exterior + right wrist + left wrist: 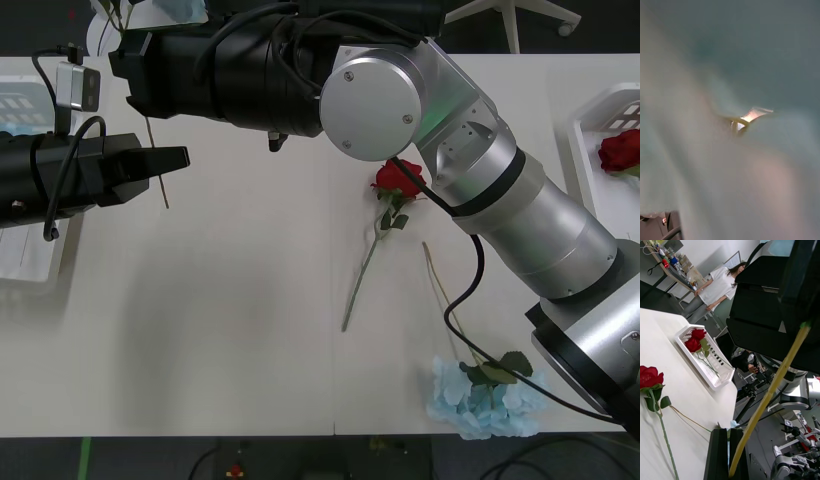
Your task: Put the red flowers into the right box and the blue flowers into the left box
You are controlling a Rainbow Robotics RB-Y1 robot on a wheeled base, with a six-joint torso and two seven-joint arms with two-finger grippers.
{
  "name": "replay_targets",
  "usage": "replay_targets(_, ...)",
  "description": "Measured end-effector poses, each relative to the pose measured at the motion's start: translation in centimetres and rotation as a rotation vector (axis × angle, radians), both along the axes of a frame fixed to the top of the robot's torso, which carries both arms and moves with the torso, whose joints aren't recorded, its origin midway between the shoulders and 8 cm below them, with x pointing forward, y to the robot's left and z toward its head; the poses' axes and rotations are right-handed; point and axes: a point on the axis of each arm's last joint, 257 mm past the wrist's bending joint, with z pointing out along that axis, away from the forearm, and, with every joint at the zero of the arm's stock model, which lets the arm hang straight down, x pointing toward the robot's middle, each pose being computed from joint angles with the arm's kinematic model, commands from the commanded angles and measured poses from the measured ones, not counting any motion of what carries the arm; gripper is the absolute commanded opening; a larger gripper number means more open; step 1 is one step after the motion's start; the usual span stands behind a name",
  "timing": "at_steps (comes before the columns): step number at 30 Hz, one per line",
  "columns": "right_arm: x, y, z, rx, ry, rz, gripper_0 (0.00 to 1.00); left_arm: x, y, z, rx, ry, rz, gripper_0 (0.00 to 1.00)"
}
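A fluffy pale-blue flower (485, 398) lies at the worktop's (230, 330) near edge, a rose (398, 180) beyond. The black left tool (178, 160) is closed on a thin stem (157, 165) hanging from the right tool (130, 55), whose grip I cannot tell. The left wrist view shows two roses (694, 340) in the ribbed white right box (724, 380).

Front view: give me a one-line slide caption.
Right arm reaches across to the left with a stem, while one red rose and one blue hydrangea lie on the table.
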Motion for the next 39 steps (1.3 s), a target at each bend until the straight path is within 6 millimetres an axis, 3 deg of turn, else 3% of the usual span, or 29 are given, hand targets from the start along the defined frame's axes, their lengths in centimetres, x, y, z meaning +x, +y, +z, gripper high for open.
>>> replay_targets(2, 0.0, 0.0, 0.0, 0.002, 0.001, -0.001, 0.02, 0.0, 0.0, 0.0, 0.000, 0.000, 0.000, 0.00)
replay_targets(4, 0.0, 0.0, 0.0, 0.005, 0.005, 0.002, 0.33, 0.0, 0.0, 0.0, 0.000, 0.000, 0.000, 0.00)
replay_targets(5, -0.1, 0.0, 0.1, 0.007, 0.009, 0.004, 0.53, 0.0, 0.0, 0.0, 0.000, 0.000, 0.000, 0.00)
replay_targets(7, -0.2, 0.1, 0.1, 0.010, 0.014, 0.008, 0.71, 0.0, 0.0, 0.0, 0.000, 0.000, 0.000, 0.00)
replay_targets(9, -0.2, 0.1, 0.1, 0.011, 0.016, 0.010, 0.80, 0.0, 0.0, 0.0, 0.000, 0.000, 0.000, 0.00)
replay_targets(17, -0.2, 0.1, 0.2, 0.017, 0.018, 0.010, 0.84, 0.1, 0.1, -0.1, 0.005, -0.002, 0.005, 0.00)
replay_targets(21, -0.1, -0.2, 0.2, 0.021, 0.031, 0.013, 0.84, 1.3, 1.4, -1.5, 0.097, -0.027, 0.061, 0.00)
replay_targets(26, 1.1, -1.8, -0.1, 0.004, 0.025, -0.014, 0.84, 3.8, 6.1, -2.5, 0.215, -0.050, 0.186, 0.00)
replay_targets(29, 1.8, -3.6, -0.1, -0.001, 0.047, -0.023, 0.83, 4.9, 9.9, -3.4, 0.322, -0.063, 0.271, 0.00)
replay_targets(34, 2.5, -7.6, -0.4, 0.001, 0.157, -0.019, 0.84, 5.9, 18.4, -4.8, 0.534, -0.076, 0.442, 0.00)
replay_targets(39, 3.0, -12.0, -3.2, -0.111, 0.259, -0.037, 0.84, 4.6, 27.2, -5.6, 0.730, -0.051, 0.584, 0.00)
